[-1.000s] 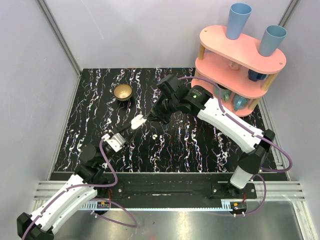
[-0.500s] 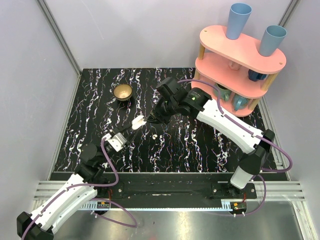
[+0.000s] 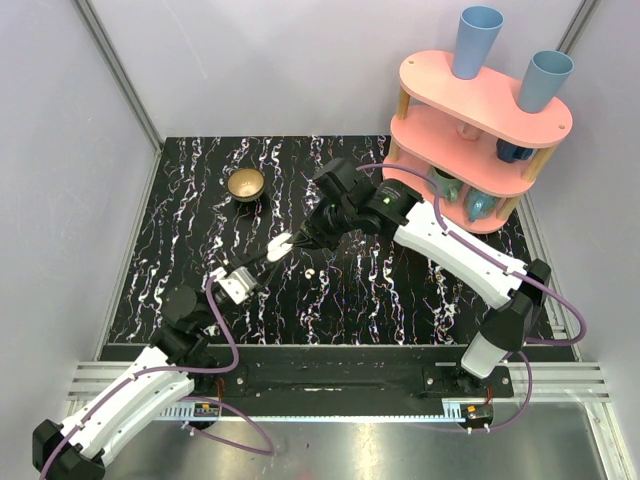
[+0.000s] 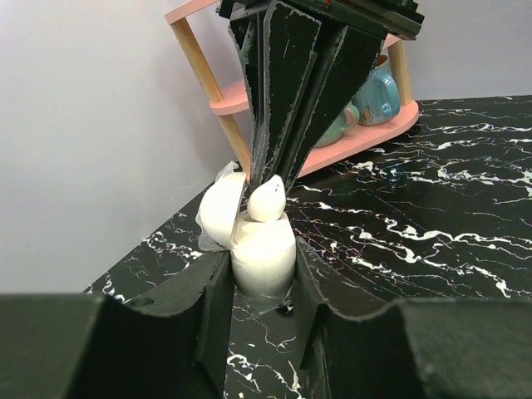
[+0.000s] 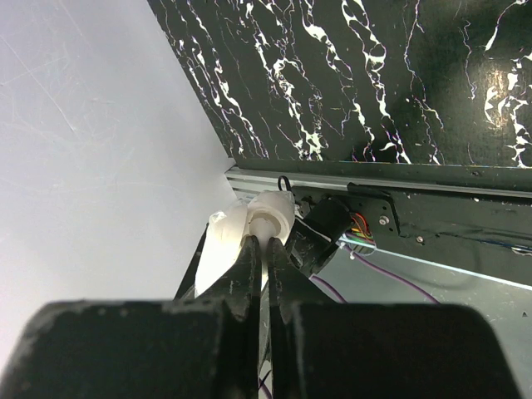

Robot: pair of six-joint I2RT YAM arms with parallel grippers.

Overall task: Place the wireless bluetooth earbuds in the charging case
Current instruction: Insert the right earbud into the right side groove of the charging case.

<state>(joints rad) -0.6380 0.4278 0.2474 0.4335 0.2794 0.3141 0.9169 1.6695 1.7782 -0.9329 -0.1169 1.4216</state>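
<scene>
Altogether one bud and one charging case [image 4: 263,253] show: the earbud [image 4: 268,202] is pinched between the pressed-together tips of the right gripper [image 4: 268,179], touching the open mouth of the case, whose lid [image 4: 220,214] hangs back to the left. The left gripper [image 3: 268,252] clamps the case upright above the table [image 3: 400,290]. One brass bowl [image 3: 245,184] sits well apart, and one pink shelf [image 3: 490,100] carries two blue cups [image 3: 478,40] on top.
</scene>
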